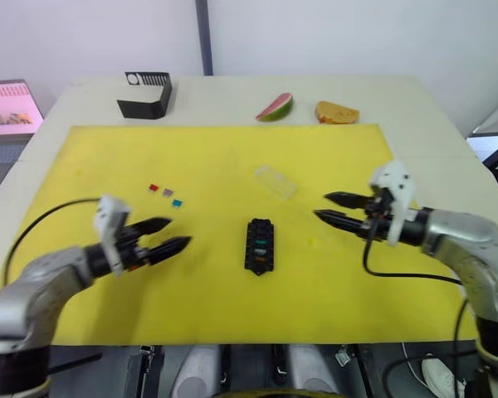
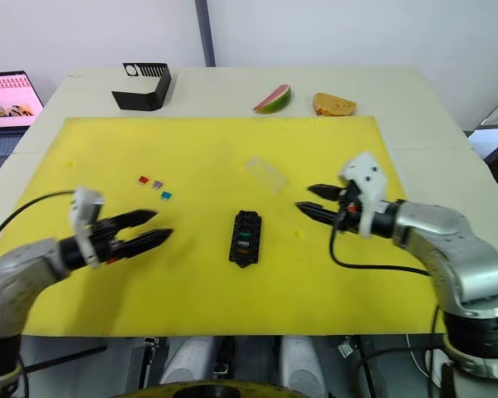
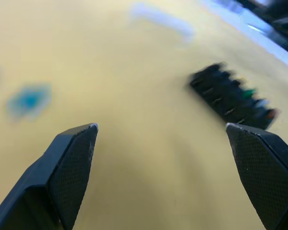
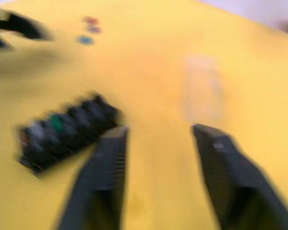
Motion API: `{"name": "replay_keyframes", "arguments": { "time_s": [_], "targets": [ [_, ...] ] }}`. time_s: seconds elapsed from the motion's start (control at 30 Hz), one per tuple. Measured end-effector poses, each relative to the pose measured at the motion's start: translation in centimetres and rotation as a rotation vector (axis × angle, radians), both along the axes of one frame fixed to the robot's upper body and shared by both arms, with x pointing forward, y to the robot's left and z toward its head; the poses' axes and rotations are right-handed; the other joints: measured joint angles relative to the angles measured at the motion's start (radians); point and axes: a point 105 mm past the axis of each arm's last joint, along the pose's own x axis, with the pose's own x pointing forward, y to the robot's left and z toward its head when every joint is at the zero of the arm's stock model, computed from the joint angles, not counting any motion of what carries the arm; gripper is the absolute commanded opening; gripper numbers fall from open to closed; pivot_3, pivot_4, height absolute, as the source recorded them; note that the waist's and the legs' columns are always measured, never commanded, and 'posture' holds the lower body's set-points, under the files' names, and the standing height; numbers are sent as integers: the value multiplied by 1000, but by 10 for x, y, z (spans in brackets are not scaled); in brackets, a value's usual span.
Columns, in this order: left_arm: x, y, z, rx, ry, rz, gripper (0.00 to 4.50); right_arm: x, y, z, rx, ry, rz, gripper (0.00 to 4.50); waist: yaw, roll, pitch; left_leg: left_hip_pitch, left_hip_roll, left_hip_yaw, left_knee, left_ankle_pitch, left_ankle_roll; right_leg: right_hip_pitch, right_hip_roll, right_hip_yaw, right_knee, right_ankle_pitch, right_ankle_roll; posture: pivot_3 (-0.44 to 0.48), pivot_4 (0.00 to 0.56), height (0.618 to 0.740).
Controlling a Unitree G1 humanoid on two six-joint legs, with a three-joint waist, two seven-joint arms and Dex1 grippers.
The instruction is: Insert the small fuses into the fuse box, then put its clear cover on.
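I have both sets of jaws spread apart and holding nothing: the left gripper (image 1: 173,234) hovers at nine o'clock of the fuse box (image 1: 259,245), the right gripper (image 1: 330,207) at two o'clock of it, so the block sits between them where either arm could reach in. The fuse box lies flat near the middle of the yellow mat (image 1: 108,307), long axis running toward me, and I judge some slots already carry fuses, since green, grey and amber specks show in it. Three loose fuses, red (image 1: 153,188), purple (image 1: 167,191) and teal (image 1: 177,202), lie close together at ten o'clock of the box, nearest my left gripper, so that arm seems the natural one to fetch them. The clear cover (image 1: 275,181) rests at twelve o'clock, apart from the box, presumably waiting until the slots are full.
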Motion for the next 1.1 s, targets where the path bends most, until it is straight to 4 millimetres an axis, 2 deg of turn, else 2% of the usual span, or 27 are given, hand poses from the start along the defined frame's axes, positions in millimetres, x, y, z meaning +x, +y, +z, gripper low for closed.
{"name": "replay_keyframes", "arguments": {
  "time_s": [0.03,0.07,0.17,0.2,0.27,0.33,0.43,0.5,0.57,0.73,0.9,1.1],
  "targets": [
    [-5,12,0,-28,23,50,4500,0,-10,0,-4,3,-32,4288,1,0,0,0,0,0,0,0,0,0,0,0,0,0,0,0,150,740],
    [-9,26,1,-51,43,105,4500,0,-19,-1,-12,10,-61,4408,2,0,0,0,0,0,0,0,0,0,0,0,0,0,0,0,150,740],
    [-25,71,0,-94,115,293,4500,1,-48,-7,-42,27,-148,4408,0,0,0,1,0,0,0,0,0,1,0,0,0,0,0,0,150,740],
    [-29,80,0,-102,126,329,4500,2,-55,-9,-42,27,-171,4408,0,0,0,1,0,0,0,0,0,1,0,0,0,0,0,0,150,740],
    [-31,88,2,-132,137,363,4500,4,-61,-10,-37,29,-191,4408,2,0,0,2,0,0,0,0,0,2,-1,0,0,0,0,0,150,740],
    [-29,86,4,-191,152,357,4500,6,-57,-6,-33,19,-175,4408,2,0,0,2,0,0,0,0,0,2,-1,0,0,0,0,0,150,740],
    [-14,73,11,-235,165,295,4500,12,-33,4,-6,-16,-84,4408,-1,0,0,3,0,0,0,0,-1,2,-1,0,0,0,0,0,150,740],
    [0,61,6,-233,207,272,4500,15,-5,10,47,-31,13,4408,-2,1,-1,3,0,0,-2,0,-1,2,-1,0,0,0,0,0,150,740],
    [14,48,3,-314,251,242,4500,11,28,13,90,-27,139,4408,-2,1,-1,2,0,0,-2,1,-2,0,0,0,1,0,0,0,150,740],
    [35,22,4,-414,358,163,4500,4,86,14,137,-19,348,4408,-1,0,-1,0,-1,0,-2,4,-8,-2,0,0,0,0,0,0,150,740],
    [54,11,4,-578,473,154,4500,6,116,15,154,-52,412,4408,0,-1,-1,0,-1,0,-1,5,-9,-2,-1,0,2,0,0,0,150,740],
    [65,10,1,-649,522,190,4500,13,133,6,201,-41,391,4408,-4,-2,-2,0,-1,0,-2,6,-11,-3,0,0,3,0,0,0,150,740]
  ]
}}
